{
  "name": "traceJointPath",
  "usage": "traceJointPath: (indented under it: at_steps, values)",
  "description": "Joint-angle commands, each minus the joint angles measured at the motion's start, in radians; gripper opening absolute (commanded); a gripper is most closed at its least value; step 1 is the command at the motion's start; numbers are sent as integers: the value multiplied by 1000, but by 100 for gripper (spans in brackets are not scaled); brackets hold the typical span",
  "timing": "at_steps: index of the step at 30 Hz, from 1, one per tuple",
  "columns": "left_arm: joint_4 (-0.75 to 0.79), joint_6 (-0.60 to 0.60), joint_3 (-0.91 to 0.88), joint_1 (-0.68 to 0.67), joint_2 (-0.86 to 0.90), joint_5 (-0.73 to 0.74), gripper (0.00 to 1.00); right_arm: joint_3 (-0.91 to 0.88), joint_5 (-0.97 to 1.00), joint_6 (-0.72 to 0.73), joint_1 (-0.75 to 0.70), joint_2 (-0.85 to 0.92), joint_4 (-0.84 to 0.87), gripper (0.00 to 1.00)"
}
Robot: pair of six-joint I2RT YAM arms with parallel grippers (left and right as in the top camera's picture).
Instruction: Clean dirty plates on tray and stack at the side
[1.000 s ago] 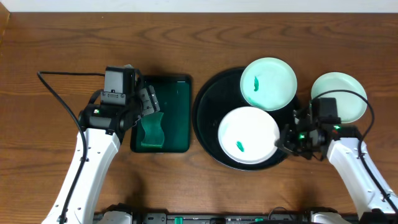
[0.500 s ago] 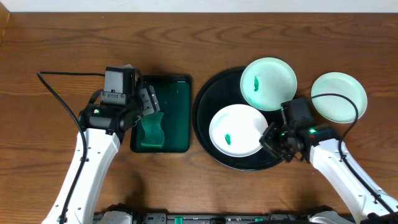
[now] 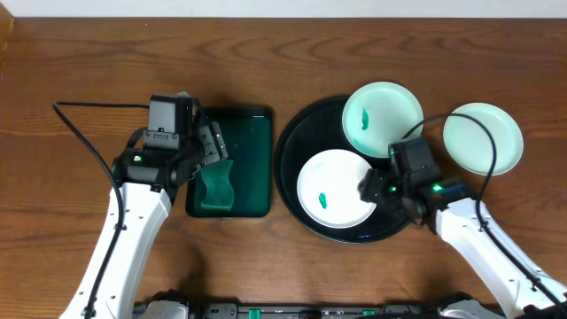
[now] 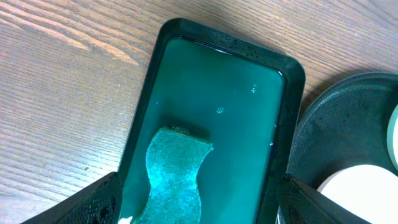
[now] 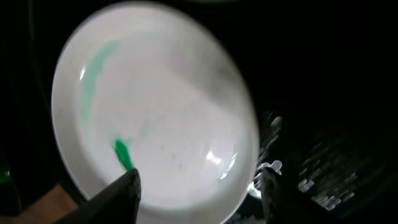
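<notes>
The black tray [image 3: 297,133] holds two plates. One plate [image 3: 383,119] with a green smear sits at its upper right. The other plate [image 3: 335,190], also smeared green, lies at the tray's lower middle. A third plate [image 3: 482,138] rests on the table to the right of the tray. My right gripper [image 3: 370,188] is at the lower plate's right rim, open. In the right wrist view its jaws straddle the near rim of that plate [image 5: 155,106] without pinching it. My left gripper [image 3: 213,149] hangs open over the green sponge [image 4: 174,168].
A dark green rectangular tray [image 3: 252,133] with liquid stands left of the black tray and holds the sponge [image 3: 215,188]. The right arm's cable loops over the plate on the table. Bare wood runs along the back and far left.
My right gripper slid left across the tray, taking the lower plate with it toward the tray's middle, then went from shut to open. The left arm has not moved.
</notes>
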Motion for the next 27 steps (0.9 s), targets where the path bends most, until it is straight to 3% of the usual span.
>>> traceJointPath:
  at_steps: [1, 3, 8, 13, 17, 27]
  values:
    - [0, 10, 22, 4, 0, -13, 80, 43, 18, -236, -51, 2, 18, 52]
    - [0, 10, 22, 4, 0, -13, 80, 43, 23, -366, -64, 9, 34, 47]
    - [0, 10, 22, 4, 0, -13, 80, 41, 34, -556, -63, 44, 98, 55]
    - [0, 10, 22, 4, 0, -13, 80, 40, 34, -581, -63, 91, 142, 54]
    - [0, 10, 22, 4, 0, -13, 80, 40, 33, -592, -63, 132, 169, 43]
    - [0, 10, 22, 4, 0, -13, 80, 40, 33, -591, -62, 251, 187, 49]
